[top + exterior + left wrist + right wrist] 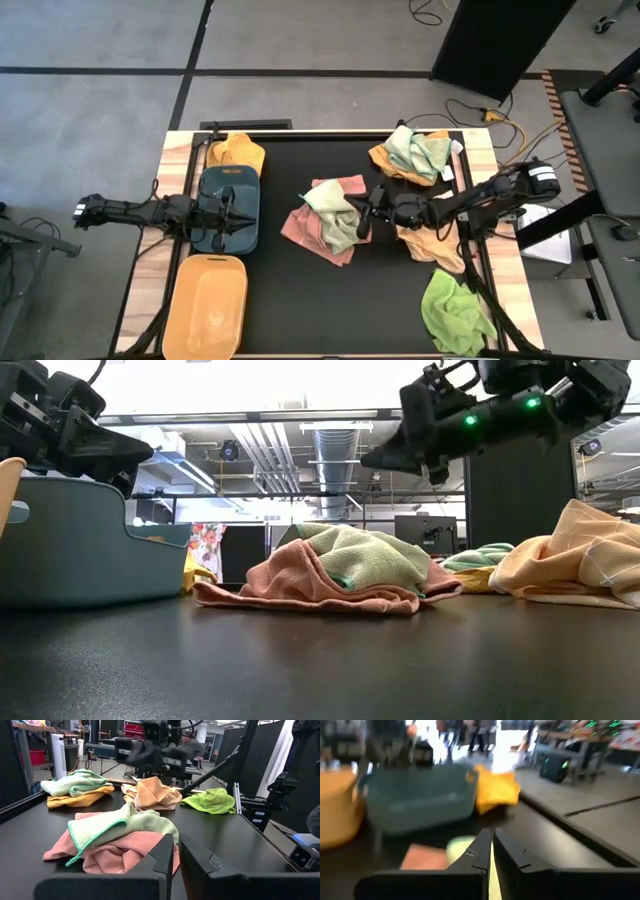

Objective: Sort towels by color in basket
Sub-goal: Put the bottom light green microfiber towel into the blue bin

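Mint towel [335, 212] over salmon towel [305, 228]; lime towel [455, 310]; teal basket [228, 210]; orange basket [205, 305].

Surface [300, 300]: black mat, pale wood edges; teal basket [228, 208] at 9 o'clock; orange basket [206, 305] at 7 o'clock; mustard towel [238, 152] at 11 o'clock; salmon towel [305, 232] under mint towel [335, 213] at centre; mint-on-orange heap [412, 154] at 1 o'clock; peach towel [440, 245] at 3 o'clock; lime towel [455, 310] at 5 o'clock.

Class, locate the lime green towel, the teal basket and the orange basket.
lime green towel [455, 312], high view, its middle.
teal basket [247, 196], high view, its right rim.
orange basket [205, 305], high view, its bare floor.
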`<state>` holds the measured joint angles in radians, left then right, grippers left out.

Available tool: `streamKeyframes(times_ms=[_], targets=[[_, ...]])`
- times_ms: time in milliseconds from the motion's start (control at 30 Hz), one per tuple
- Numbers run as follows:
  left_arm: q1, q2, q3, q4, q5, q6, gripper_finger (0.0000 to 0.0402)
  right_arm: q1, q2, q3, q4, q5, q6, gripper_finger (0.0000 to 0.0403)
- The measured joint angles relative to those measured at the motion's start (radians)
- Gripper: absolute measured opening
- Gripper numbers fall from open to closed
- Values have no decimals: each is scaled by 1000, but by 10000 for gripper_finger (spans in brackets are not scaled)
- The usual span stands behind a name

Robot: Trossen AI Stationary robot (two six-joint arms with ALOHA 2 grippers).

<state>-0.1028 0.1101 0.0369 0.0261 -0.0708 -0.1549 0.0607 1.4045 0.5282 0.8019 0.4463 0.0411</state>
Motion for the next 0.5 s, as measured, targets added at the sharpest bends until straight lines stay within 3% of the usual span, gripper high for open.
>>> streamKeyframes(times_ms=[333, 400, 500], targets=[[0, 0, 0, 1, -1, 8, 13, 31, -122, 75, -234, -180, -97, 13], [0, 4, 0, 43, -27, 78, 13, 63, -182, 97, -313, -202, -146, 13], [0, 11, -3, 181, -43, -1, 13, 114, -267, 107, -402, -203, -182, 13]])
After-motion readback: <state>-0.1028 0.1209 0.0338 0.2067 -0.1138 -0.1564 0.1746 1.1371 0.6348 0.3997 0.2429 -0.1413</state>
